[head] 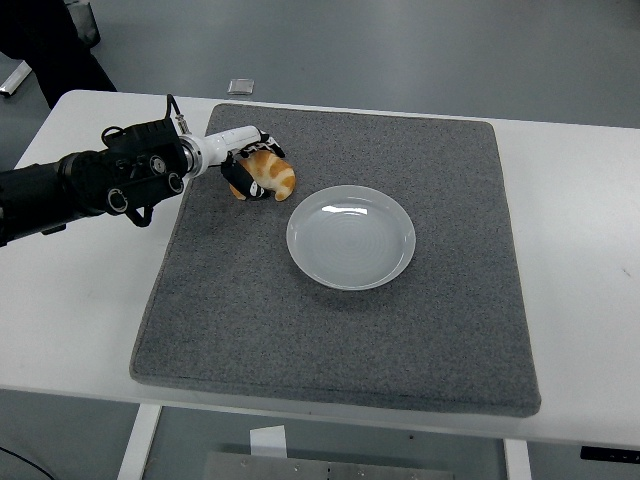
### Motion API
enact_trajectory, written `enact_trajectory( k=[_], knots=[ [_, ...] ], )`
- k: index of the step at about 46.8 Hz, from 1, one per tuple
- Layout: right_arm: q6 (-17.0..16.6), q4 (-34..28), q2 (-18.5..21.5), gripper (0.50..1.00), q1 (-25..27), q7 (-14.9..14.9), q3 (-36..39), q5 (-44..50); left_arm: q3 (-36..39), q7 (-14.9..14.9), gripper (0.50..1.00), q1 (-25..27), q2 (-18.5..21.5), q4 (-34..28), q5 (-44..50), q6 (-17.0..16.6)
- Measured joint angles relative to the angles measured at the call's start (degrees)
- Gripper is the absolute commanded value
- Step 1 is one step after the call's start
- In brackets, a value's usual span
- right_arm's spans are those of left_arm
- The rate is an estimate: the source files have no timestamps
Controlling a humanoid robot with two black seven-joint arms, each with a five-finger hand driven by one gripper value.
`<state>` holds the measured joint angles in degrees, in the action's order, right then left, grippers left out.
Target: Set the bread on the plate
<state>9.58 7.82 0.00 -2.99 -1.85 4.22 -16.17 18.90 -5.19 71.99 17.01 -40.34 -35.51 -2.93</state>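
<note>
A golden-brown piece of bread [272, 173], shaped like a croissant, lies on the grey mat [340, 330] toward its far left. My left hand [250, 168] reaches in from the left and its black fingers are curled around the bread. The bread still seems to touch the mat. A round white plate [351, 236] sits on the mat just right of the bread and a little nearer, with nothing on it. My right arm is out of view.
The grey mat covers most of the white table [580, 250]. A small square object [241, 86] lies on the floor beyond the table's far edge. A dark shape [50, 45] stands at the top left.
</note>
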Motion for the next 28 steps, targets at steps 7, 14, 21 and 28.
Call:
enact_trajectory(
  k=[7, 14, 21, 28],
  knots=[
    [0.0, 0.0, 0.0, 0.952, 0.0, 0.0, 0.0, 0.0, 0.0, 0.0, 0.763, 0.1, -0.1, 0.0, -0.2, 0.0],
    [0.0, 0.0, 0.0, 0.952, 0.0, 0.0, 0.0, 0.0, 0.0, 0.0, 0.637, 0.1, -0.1, 0.0, -2.1, -0.6],
    [0.0, 0.0, 0.0, 0.952, 0.0, 0.0, 0.0, 0.0, -0.1, 0.0, 0.5, 0.0, -0.1, 0.0, -2.5, -1.1],
    [0.0, 0.0, 0.0, 0.952, 0.0, 0.0, 0.0, 0.0, 0.0, -0.6, 0.5, -0.1, -0.1, -0.1, -4.3, -1.1]
  ],
)
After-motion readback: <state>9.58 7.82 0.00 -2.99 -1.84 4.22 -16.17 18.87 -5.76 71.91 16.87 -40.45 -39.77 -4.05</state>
